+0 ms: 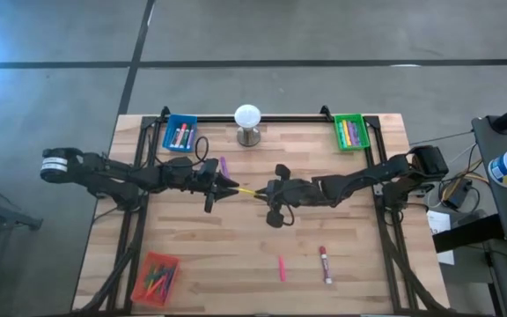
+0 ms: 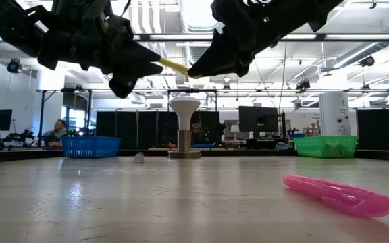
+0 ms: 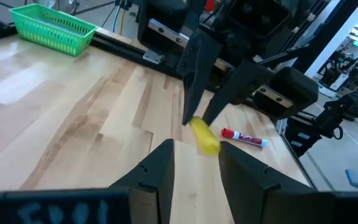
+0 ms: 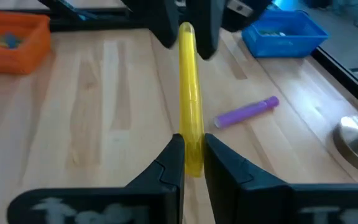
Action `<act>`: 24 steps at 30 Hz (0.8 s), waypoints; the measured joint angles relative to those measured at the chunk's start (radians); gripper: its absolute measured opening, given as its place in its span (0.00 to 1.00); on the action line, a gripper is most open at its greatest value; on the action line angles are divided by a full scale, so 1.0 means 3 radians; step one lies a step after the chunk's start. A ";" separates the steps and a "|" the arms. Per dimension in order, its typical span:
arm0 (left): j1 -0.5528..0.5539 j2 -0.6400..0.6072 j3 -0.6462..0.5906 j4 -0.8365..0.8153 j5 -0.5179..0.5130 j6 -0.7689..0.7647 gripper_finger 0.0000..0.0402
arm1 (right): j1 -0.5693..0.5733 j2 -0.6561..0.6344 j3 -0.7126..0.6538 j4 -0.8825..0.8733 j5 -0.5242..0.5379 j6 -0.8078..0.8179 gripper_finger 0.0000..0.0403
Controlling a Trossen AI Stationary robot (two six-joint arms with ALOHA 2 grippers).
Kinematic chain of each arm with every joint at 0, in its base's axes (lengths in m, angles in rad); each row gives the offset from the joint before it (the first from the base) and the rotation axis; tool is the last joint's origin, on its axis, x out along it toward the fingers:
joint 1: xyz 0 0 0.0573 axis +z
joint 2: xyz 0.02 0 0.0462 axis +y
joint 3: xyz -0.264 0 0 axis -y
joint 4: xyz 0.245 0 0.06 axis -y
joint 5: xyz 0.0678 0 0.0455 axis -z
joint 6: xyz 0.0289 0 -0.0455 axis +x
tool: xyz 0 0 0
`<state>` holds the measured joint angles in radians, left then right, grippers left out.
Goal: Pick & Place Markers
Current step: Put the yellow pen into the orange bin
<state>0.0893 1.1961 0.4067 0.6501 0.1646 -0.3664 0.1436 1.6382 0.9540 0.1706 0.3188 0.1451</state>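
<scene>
Near edge of the bench [image 1: 192, 291]: I am seeing a pink marker [image 1: 281, 269] and a red-capped marker [image 1: 325, 264] lying flat toward the right, and a red tray [image 1: 155, 276] of markers at the left corner.
Mid-air, centre: I am watching a yellow marker [image 1: 246, 190] hanging level above the wood, spanning the gap between the two arms.
Right gripper [image 4: 192, 153]: I am holding its fingers clamped on one end of the yellow marker.
Left gripper [image 3: 196, 160]: I am keeping its fingers apart, one on either side of the marker's free end; I cannot tell whether they are touching it.
Just behind: a purple marker [image 1: 224, 165] is lying on the bench near the left gripper.
Far edge: a blue tray [image 1: 180, 132] with markers is sitting left, a white ball on a stand [image 1: 248, 122] centre, a green tray [image 1: 351, 131] with markers right.
</scene>
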 joint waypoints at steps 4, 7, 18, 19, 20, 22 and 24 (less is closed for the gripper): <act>-0.0002 -0.0001 0.0037 -0.0011 0.0049 -0.0001 0.30 | 0.0001 0.0000 0.0011 -0.0008 -0.0032 -0.0036 0.09; -0.0002 -0.0001 0.0054 -0.0014 0.0097 -0.0019 0.30 | 0.0000 0.0000 0.0039 0.0004 -0.0033 -0.0071 0.10; -0.0002 -0.0001 0.0106 -0.0015 0.0115 -0.0025 0.17 | 0.0000 0.0000 0.0071 -0.0005 -0.0041 -0.0145 0.10; -0.0002 -0.0001 0.0108 -0.0015 0.0116 -0.0025 0.15 | 0.0000 0.0000 0.0071 -0.0004 -0.0041 -0.0147 0.10; -0.0002 -0.0001 0.0108 -0.0017 0.0117 -0.0021 0.13 | 0.0000 0.0000 0.0071 -0.0004 -0.0041 -0.0147 0.10; -0.0002 -0.0001 0.0108 -0.0024 0.0107 -0.0015 0.09 | 0.0000 0.0000 0.0071 -0.0007 -0.0031 -0.0135 0.10; 0.0001 -0.0001 0.0108 -0.0027 0.0104 -0.0015 0.07 | -0.0001 0.0000 0.0071 -0.0008 -0.0028 -0.0133 0.10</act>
<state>0.0895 1.1957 0.4393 0.6419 0.1959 -0.3710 0.1435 1.6382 0.9752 0.1680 0.3103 0.1051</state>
